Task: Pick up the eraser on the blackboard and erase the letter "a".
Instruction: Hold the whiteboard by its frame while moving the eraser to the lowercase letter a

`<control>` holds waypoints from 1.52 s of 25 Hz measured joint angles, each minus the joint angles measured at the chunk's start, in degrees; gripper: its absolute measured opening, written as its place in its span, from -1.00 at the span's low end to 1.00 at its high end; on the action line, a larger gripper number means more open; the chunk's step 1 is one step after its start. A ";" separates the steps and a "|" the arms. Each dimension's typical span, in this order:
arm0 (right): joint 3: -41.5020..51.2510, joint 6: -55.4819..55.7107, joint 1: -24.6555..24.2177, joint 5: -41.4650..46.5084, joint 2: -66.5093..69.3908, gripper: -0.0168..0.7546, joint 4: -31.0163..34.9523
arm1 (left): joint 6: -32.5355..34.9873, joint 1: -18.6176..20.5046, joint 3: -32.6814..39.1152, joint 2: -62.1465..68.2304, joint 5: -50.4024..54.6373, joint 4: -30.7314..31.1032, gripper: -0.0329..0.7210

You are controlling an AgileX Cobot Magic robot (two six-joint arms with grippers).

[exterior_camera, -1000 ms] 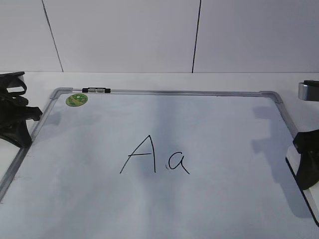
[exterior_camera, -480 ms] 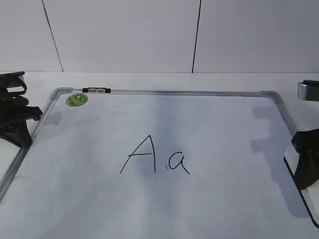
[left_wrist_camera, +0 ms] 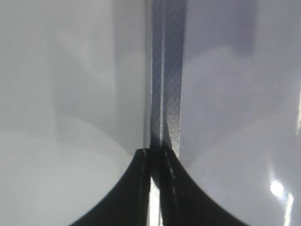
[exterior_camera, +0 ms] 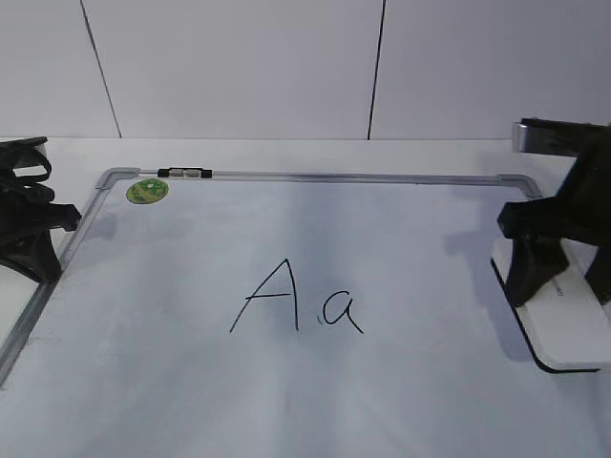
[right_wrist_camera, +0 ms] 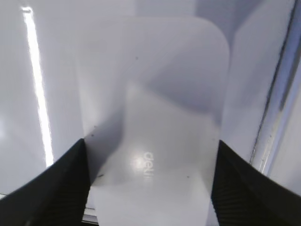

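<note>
The blackboard (exterior_camera: pixel 401 229) is a white board in a grey frame, lying flat on the table. The small letter "a" (exterior_camera: pixel 342 313) sits near its middle, just right of a capital "A" (exterior_camera: pixel 267 296). The eraser (exterior_camera: pixel 563 334), white with a black underside edge, is over the board's right side. My right gripper (exterior_camera: pixel 558 281) is shut on it, one finger on each long side. The right wrist view shows the eraser (right_wrist_camera: pixel 160 94) filling the gap between the fingers of the right gripper (right_wrist_camera: pixel 150 188). My left gripper (exterior_camera: pixel 29 248) stays shut at the board's left frame (left_wrist_camera: pixel 164 94).
A round green sticker (exterior_camera: pixel 147 191) and a small black-and-white clip (exterior_camera: pixel 184 173) mark the board's far left corner. A white wall stands behind the table. The board's right frame (right_wrist_camera: pixel 273 122) runs just beside the eraser.
My right gripper has moved left from the picture's right edge onto the board, carrying the eraser with it. The left arm has not moved.
</note>
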 joint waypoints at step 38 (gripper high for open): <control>-17.07 -0.66 16.87 -0.13 22.57 0.41 0.76 | 0.34 0.00 -0.01 0.00 -0.52 -1.45 -0.87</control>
